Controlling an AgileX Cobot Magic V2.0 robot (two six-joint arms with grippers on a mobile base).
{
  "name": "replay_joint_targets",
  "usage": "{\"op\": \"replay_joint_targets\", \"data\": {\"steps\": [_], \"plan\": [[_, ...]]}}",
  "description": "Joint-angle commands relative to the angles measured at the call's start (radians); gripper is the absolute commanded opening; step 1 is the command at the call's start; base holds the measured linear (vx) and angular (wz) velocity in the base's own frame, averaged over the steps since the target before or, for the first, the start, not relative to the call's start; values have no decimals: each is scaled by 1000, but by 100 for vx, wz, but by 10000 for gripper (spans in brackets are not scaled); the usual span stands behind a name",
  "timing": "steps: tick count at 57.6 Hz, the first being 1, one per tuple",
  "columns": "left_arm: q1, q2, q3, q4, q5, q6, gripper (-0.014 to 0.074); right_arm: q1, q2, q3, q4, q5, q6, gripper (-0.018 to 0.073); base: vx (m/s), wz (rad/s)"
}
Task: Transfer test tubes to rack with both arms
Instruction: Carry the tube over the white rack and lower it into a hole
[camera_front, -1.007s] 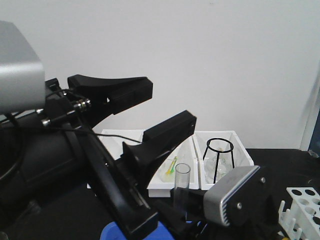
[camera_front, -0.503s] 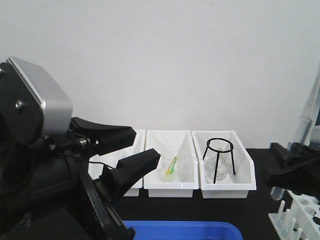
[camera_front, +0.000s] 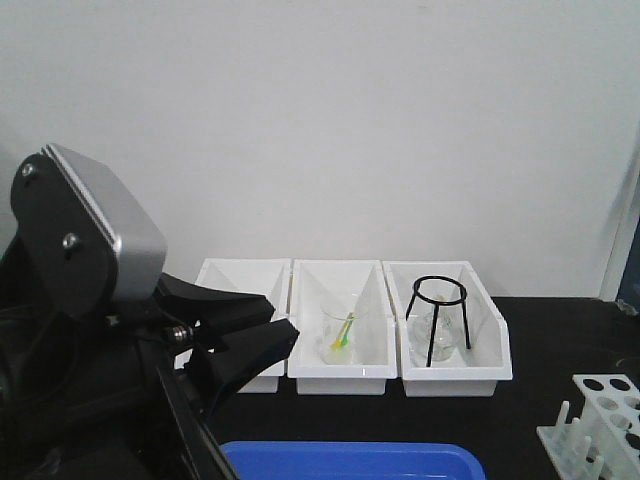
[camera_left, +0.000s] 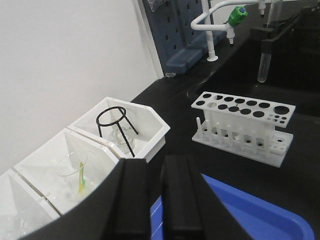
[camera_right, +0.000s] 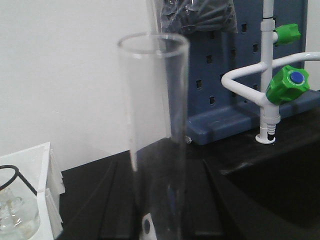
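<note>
Transfer unfinished: right black gripper (camera_left: 266, 42) clamps a slender clear glass test tube (camera_left: 263, 67) beyond the white holed plastic rack (camera_left: 244, 125); left black gripper (camera_left: 161, 170) closed, empty.

The rack (camera_front: 603, 425) stands right of the bins (camera_front: 345, 372).

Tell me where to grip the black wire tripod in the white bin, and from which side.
Take the tripod by its top ring, coming straight down. It stands upright in the bin, ring highest and exposed; the legs sit between the walls beside glassware, so a side approach looks blocked.
</note>
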Motion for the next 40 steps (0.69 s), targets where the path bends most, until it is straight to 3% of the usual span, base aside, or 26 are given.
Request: {"op": "replay_joint_targets", "data": {"steps": [1, 8, 16, 24, 40], "plan": [[2, -23, -35, 2, -70, -9, 182, -11, 21, -17, -114, -164, 83, -6, 0, 0], [2, -22, -35, 1, -65, -10, 134, -11, 94, -17, -265, -284, 203, -6, 0, 0], [2, -20, -35, 1, -58, -10, 70, -11, 172, -17, -371, -383, 246, -6, 0, 0], [2, -20, -35, 2, -12, -9, -22, -11, 250, -17, -383, -401, 245, -6, 0, 0], [2, -20, -35, 2, -9, -10, -18, -11, 308, -17, -383, -424, 173, -6, 0, 0]]}}
